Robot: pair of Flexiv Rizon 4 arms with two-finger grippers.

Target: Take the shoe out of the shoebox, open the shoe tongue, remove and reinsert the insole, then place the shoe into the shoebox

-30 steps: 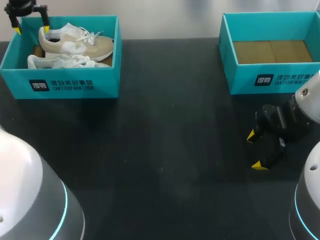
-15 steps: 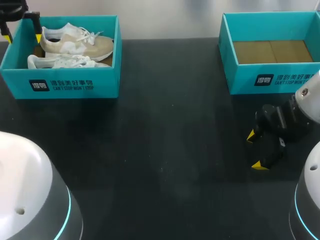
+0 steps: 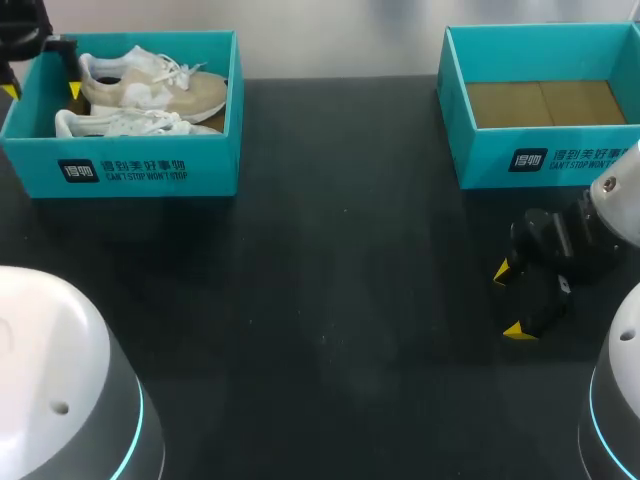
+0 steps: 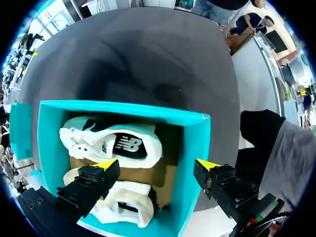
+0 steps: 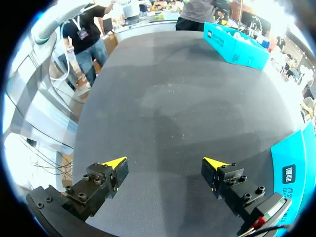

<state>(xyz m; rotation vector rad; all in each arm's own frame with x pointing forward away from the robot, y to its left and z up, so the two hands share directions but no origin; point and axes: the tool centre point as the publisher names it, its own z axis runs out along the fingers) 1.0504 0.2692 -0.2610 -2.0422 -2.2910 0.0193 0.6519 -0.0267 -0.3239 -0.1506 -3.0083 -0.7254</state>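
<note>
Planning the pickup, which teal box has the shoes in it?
The left shoebox holds a tan shoe and a white shoe; the right shoebox shows only cardboard.

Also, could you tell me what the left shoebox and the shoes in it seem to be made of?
The left shoebox looks like matt teal cardboard: thin flat walls, bare brown board on its floor. The shoes seem to have beige and white fabric or suede uppers, white laces and white soles, perhaps rubber or foam.

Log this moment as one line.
left hand: open over shoebox edge | shoes: both inside | right hand: open over table
</note>
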